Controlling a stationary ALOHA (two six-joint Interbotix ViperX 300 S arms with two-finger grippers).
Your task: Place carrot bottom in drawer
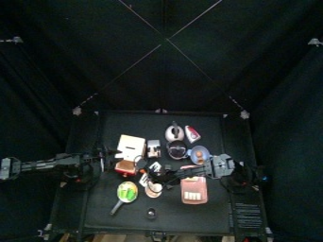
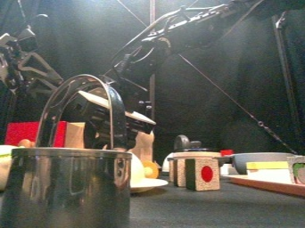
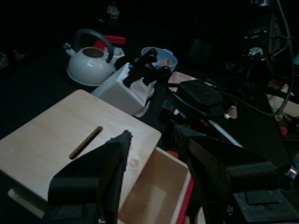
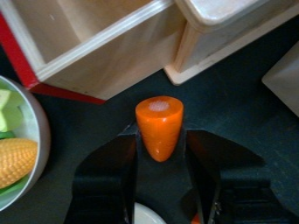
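My right gripper [image 4: 159, 135] is shut on an orange carrot piece [image 4: 159, 122], held upright with its cut end showing. It hovers just beside the wooden drawer unit [image 4: 100, 39], whose open drawer [image 4: 228, 17] is close by. My left gripper [image 3: 163, 164] is open and empty, above the drawer unit's top [image 3: 65, 144] and its pulled-out drawer [image 3: 158, 191]. The right arm [image 3: 222, 109] crosses behind the unit in the left wrist view. In the top view the drawer unit [image 1: 130, 145] stands left of the table's middle.
A white kettle [image 3: 91, 59] and a white knife block [image 3: 131, 83] stand beyond the drawer. A frying pan with corn [image 4: 14, 157] lies beside the carrot. In the front view, a metal pot [image 2: 66, 187], a red-dotted block [image 2: 202, 173] and a bowl [image 2: 256, 161] stand near.
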